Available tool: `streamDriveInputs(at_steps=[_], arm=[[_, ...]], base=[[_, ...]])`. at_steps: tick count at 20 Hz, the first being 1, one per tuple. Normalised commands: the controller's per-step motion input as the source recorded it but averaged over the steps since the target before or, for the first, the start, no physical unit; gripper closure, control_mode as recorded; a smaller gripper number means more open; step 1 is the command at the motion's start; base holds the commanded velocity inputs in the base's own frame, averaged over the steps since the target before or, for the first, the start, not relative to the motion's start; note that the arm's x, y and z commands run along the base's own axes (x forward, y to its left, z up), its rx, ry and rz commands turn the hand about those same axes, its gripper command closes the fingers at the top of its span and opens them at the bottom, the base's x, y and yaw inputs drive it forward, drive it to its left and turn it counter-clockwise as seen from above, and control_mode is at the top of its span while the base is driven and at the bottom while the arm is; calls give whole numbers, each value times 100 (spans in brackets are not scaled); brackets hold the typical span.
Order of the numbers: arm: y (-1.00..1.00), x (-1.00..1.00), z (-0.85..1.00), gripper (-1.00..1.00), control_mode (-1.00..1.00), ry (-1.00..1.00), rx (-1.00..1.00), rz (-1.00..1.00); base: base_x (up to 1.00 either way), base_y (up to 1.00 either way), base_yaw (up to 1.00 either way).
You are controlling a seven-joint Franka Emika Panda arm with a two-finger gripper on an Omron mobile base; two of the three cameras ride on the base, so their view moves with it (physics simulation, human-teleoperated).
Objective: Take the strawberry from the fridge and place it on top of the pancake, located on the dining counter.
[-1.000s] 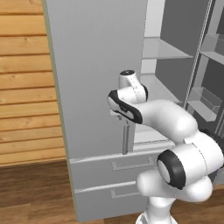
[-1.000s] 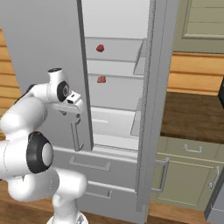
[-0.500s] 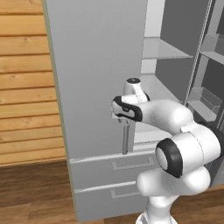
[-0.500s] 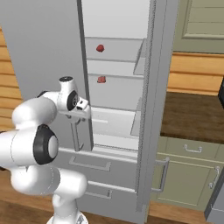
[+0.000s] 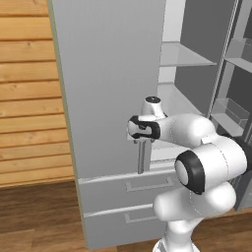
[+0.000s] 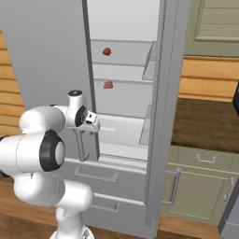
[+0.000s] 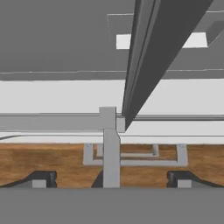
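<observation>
We see the fridge (image 6: 126,116) open beside plank walls — our gripper (image 7: 111,177), fingers spread wide, straddles its door handle (image 5: 141,157) — no writing legible.

One fridge (image 6: 126,116) counted, two drawers (image 5: 128,186) below gripper (image 7: 111,178). Two small red items seen on shelves above gripper: strawberry (image 6: 107,51), pinkish-red piece (image 6: 108,85).
</observation>
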Motion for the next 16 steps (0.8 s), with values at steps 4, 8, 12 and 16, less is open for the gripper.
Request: streamDriveInputs(at_steps=[4,8,12,16], arm=[[7,-9,-41,100,-100,-2,0,1],[4,-30,-29,100,-100,-1,0,0],[4,-73,-34,100,-100,-3,0,1],[27,-100,-12,100,-100,-10,0,6]], base=[[0,0,0],[0,0,0],[0,0,0],[0,0,0]])
